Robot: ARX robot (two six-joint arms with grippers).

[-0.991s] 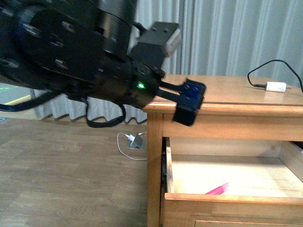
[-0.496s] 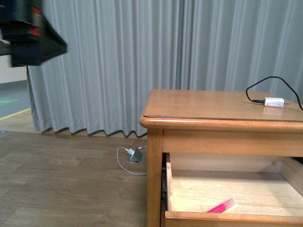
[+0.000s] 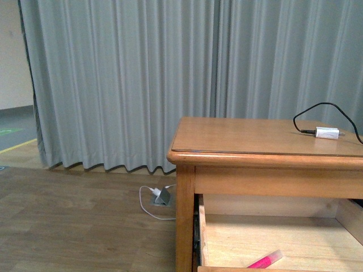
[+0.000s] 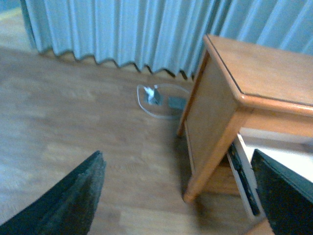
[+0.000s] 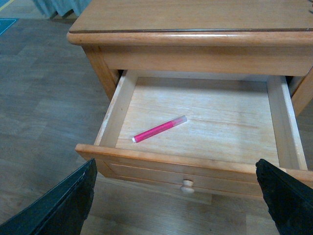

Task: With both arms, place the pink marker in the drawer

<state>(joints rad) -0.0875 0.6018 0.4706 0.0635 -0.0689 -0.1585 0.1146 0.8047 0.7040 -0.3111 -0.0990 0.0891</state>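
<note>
Pink marker [image 5: 160, 129] lies flat on the floor of the pulled-out drawer [image 5: 113, 117], so placement looks done; right gripper [image 5: 176, 164] hangs over the drawer front, jaws wide and empty, left gripper [image 4: 176, 156] likewise spread beside the nightstand [image 4: 264, 73], both clear for closing.

Wooden bedside table [image 3: 238, 133] standing on plank floor [image 3: 74, 215]. Tabletop: small white adapter [image 3: 327, 133] with black cable [image 3: 324, 103], towards the right. Open drawer [image 5: 195, 166]: pink marker [image 5: 159, 129] flat on its bottom. Floor: grey socket box [image 3: 163, 196], white cable [image 3: 150, 190].
</note>
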